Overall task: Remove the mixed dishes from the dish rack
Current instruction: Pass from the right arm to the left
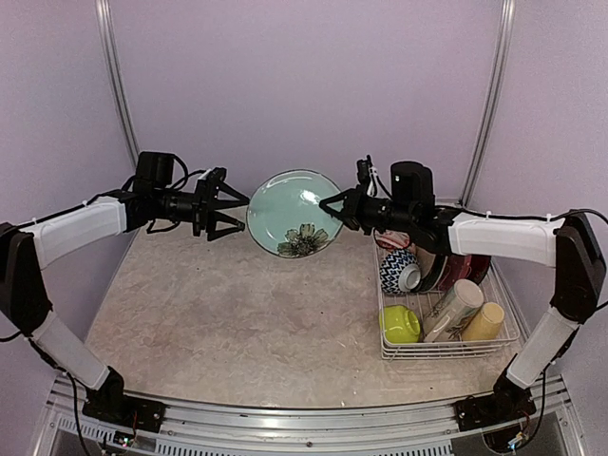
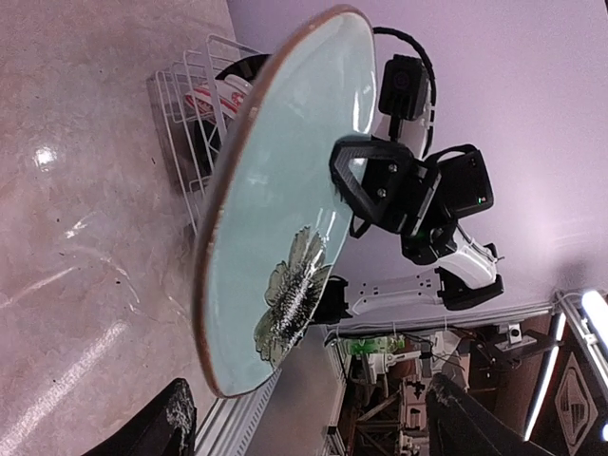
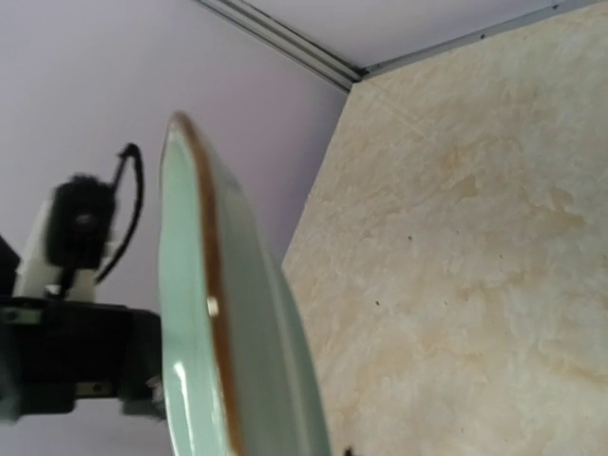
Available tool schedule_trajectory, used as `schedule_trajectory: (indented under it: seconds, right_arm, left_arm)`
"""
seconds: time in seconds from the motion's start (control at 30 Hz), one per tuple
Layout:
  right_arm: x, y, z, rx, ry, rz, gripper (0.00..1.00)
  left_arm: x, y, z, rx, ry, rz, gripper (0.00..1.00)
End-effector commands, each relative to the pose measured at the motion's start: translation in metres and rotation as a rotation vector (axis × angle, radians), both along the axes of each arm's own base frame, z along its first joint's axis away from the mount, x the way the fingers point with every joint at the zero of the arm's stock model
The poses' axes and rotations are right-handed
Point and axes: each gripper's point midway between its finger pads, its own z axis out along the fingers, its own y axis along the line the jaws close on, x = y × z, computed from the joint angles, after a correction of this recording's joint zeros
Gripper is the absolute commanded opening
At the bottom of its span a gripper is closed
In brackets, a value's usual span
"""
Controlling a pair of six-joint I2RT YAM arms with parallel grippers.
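A pale green plate (image 1: 294, 214) with a brown rim and a dark flower motif hangs on edge in mid-air between the arms. My right gripper (image 1: 330, 203) is shut on its right rim; the left wrist view shows that grip (image 2: 359, 185) on the plate (image 2: 285, 180). My left gripper (image 1: 239, 213) is open just left of the plate, jaws spread around its left edge without touching. The right wrist view shows the plate's rim (image 3: 204, 323) and my left gripper. The white wire dish rack (image 1: 446, 353) stands at right with bowls, mugs and a dark red plate (image 1: 472, 271).
In the rack are a lime-green bowl (image 1: 400, 324), a blue-chevron bowl (image 1: 399, 271), a cream mug (image 1: 454, 309), a yellow mug (image 1: 484, 321) and a red-patterned bowl (image 1: 391, 240). The beige tabletop (image 1: 237, 313) lies below, with purple walls close behind.
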Motion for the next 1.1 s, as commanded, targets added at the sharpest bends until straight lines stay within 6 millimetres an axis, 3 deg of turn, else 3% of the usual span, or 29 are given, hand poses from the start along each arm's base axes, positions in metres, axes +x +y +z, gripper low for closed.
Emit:
schedule_trajectory:
  seconds: [0.0, 0.13, 0.37, 0.6, 0.83, 0.97, 1.07]
  right_arm:
    - [-0.008, 0.003, 0.092, 0.200, -0.193, 0.041, 0.00]
    - [-0.007, 0.004, 0.091, 0.207, -0.191, 0.044, 0.00]
    - [-0.004, 0.019, 0.088, 0.238, -0.180, 0.087, 0.00]
    - [-0.008, 0.034, 0.080, 0.255, -0.159, 0.123, 0.00]
    - [-0.006, 0.045, 0.059, 0.249, -0.121, 0.126, 0.00]
    - [-0.003, 0.047, 0.053, 0.258, -0.102, 0.121, 0.00]
    - [-0.003, 0.052, 0.051, 0.276, -0.092, 0.130, 0.00]
  left_arm:
    - [0.023, 0.024, -0.021, 0.062, 0.036, 0.140, 0.81]
    - [0.024, 0.026, -0.021, 0.046, 0.038, 0.144, 0.83]
    - [0.005, -0.004, -0.014, -0.066, 0.041, -0.028, 0.70]
    - [0.010, -0.003, -0.023, -0.038, 0.056, 0.000, 0.43]
    - [0.019, 0.006, -0.029, -0.015, 0.064, 0.051, 0.24]
    - [0.025, 0.013, -0.029, -0.001, 0.050, 0.088, 0.23]
    - [0.025, 0.015, -0.030, 0.008, 0.059, 0.094, 0.29]
